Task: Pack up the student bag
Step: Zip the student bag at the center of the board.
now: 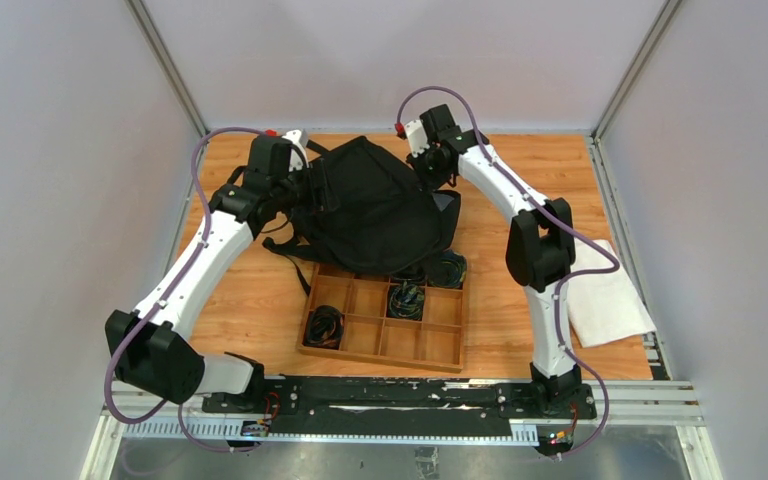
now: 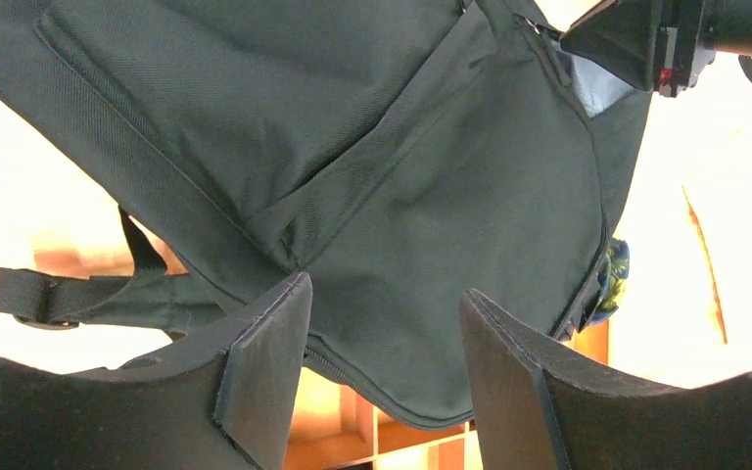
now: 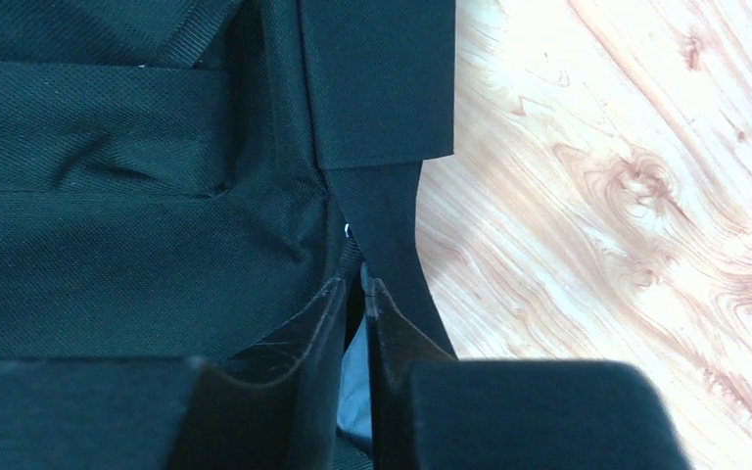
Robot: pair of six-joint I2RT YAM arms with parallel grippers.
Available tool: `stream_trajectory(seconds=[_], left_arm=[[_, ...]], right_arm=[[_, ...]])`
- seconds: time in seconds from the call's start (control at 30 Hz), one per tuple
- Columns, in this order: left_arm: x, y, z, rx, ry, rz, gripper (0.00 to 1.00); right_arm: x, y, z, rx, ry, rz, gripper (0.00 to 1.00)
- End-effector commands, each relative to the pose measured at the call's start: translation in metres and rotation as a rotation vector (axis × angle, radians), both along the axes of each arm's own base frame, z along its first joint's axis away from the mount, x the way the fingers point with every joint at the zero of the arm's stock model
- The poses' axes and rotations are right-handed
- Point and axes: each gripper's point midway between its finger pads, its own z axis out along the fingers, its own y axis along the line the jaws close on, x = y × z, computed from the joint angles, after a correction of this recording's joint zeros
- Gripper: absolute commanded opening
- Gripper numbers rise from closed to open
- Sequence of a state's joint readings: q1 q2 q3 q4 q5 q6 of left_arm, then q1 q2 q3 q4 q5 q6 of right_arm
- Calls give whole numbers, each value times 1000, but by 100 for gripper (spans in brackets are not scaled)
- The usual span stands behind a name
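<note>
The student bag [image 1: 370,210], a floppy black backpack, lies at the back middle of the table, its lower edge over the far side of the wooden tray [image 1: 380,361]. My right gripper [image 1: 438,176] is slightly open at the bag's edge at its upper right; in the right wrist view a narrow gap shows between the jaws [image 3: 355,284], with nothing pinched yet. My left gripper [image 1: 300,186] is open at the bag's left side. In the left wrist view its fingers [image 2: 384,304] stand wide apart with the bag [image 2: 401,176] just beyond them, nothing between them.
The tray holds coiled cables [image 1: 323,327] [image 1: 406,298] in some compartments; another coil [image 1: 448,268] lies at the bag's lower edge. A white cloth [image 1: 605,295] lies at the right. A bag strap [image 2: 59,294] trails left. Frame posts stand at the far corners.
</note>
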State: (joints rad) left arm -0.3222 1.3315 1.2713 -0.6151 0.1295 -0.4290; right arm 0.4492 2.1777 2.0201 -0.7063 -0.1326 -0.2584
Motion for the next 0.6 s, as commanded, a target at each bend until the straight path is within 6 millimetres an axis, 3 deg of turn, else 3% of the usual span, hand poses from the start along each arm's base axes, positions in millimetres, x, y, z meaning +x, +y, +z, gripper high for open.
stream_trajectory(seconds=[0.0,0.07,0.17,0.3,0.57], left_arm=[[2,-3,2,-3,-17,-22,63],[2,-4,1,-3,-16,-24,63],[3,-4,2,-3,-20,-26,63],[4,-5,3,-3,-22,-32,63],[5,-7,-3,-8,-8,-37,63]], right_arm=[[-5,3,8,35,13,-5,21],[-5,4,7,43,18,-8,27],[-3,4,4,42,22,-12,26],[-2,1,0,18,28,-16,37],[-17,3,1,53,57,-10,33]])
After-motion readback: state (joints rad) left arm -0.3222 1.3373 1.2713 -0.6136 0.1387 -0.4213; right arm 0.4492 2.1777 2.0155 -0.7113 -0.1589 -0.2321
